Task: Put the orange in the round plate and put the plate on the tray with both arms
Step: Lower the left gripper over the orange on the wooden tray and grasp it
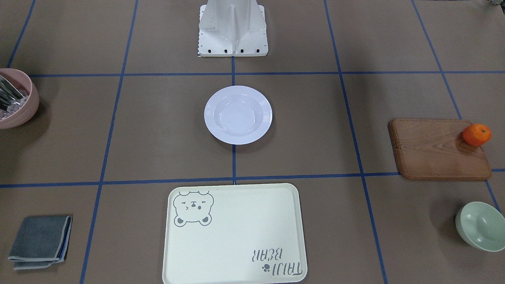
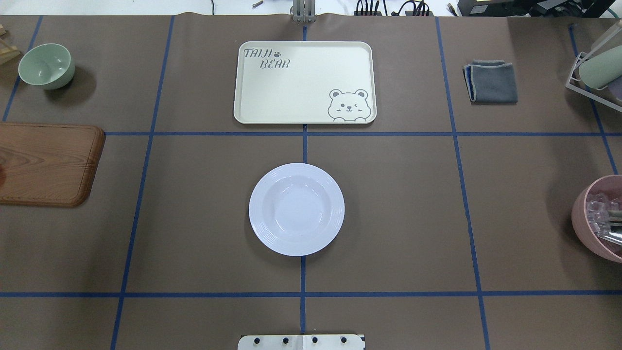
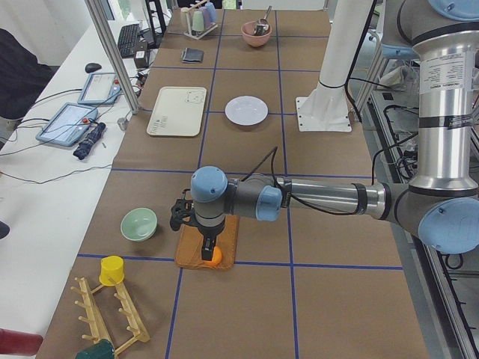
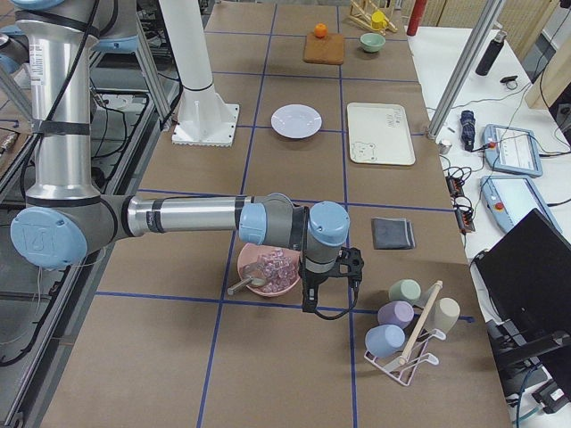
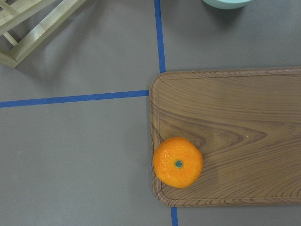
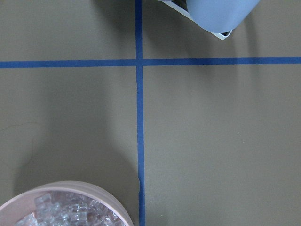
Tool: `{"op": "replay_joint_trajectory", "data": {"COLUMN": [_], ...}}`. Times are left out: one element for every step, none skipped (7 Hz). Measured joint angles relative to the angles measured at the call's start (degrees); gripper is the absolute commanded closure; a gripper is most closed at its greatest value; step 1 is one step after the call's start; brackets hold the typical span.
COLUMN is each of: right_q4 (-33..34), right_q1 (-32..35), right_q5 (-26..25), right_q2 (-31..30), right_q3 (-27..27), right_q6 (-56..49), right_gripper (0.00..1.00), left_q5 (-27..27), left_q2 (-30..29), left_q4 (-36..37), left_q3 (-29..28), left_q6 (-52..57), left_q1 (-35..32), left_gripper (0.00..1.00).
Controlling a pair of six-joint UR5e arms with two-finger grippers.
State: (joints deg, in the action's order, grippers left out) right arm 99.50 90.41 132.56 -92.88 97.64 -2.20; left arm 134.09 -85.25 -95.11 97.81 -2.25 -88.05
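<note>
- The left gripper [image 3: 209, 251] points down right over the orange [image 5: 178, 162]. It shows only in the left-side view, so I cannot tell whether its fingers are apart or together, but they do not touch the fruit.
- The orange sits on a corner of the brown wooden board [image 1: 432, 152], stem dot up, close to the raised edge.
- A pale green bowl [image 1: 479, 225] stands near the board.
- The right gripper [image 4: 310, 301] hangs just beside a pink bowl [image 4: 252, 287] of clear chunks. Its finger state cannot be told either.
- The round plate [image 2: 296, 209] lies bare mid-table, well apart from the orange.
- The tray [image 2: 303, 82] lies beyond the plate, a blue tape line between them.
</note>
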Motion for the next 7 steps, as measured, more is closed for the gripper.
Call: {"op": "replay_joint_trajectory", "data": {"right_q4": [0.0,0.0,0.0,0.0,-0.1,-0.4,-0.9], "right_q1": [0.0,0.0,0.0,0.0,-0.1,-0.1,-0.1], "right_q5": [0.0,0.0,-0.1,-0.1,-0.2,-0.2,-0.1], "right_q2": [0.0,0.4,1.1,1.5,1.5,1.4,1.2], "right_q3": [0.7,1.3,1.7,1.7,1.0,-0.1,-0.6], "right_q6": [0.0,0.0,0.0,-0.1,-0.1,-0.1,0.0], "right_gripper": [0.00,0.00,0.00,0.00,0.00,0.00,0.00], "left_q5": [0.0,0.0,0.1,0.1,0.1,0.0,-0.1], "left_q2": [-0.3,-0.8,-1.7,-2.7,-3.4,-3.7,-3.9], "left_q4": [-0.3,-0.3,-0.4,-1.6,-6.1,-13.7,-20.5], "left_q3": [-0.7,-1.3,-2.4,-4.8,-8.2,-12.2,-15.4], "left_q6": [-0.1,-0.2,-0.5,-1.4,-4.2,-9.8,-15.9], "left_q1": [0.6,1.2,1.9,2.8,4.0,5.8,8.1], "left_gripper": [0.01,0.01,0.01,0.01,0.01,0.01,0.01]}}
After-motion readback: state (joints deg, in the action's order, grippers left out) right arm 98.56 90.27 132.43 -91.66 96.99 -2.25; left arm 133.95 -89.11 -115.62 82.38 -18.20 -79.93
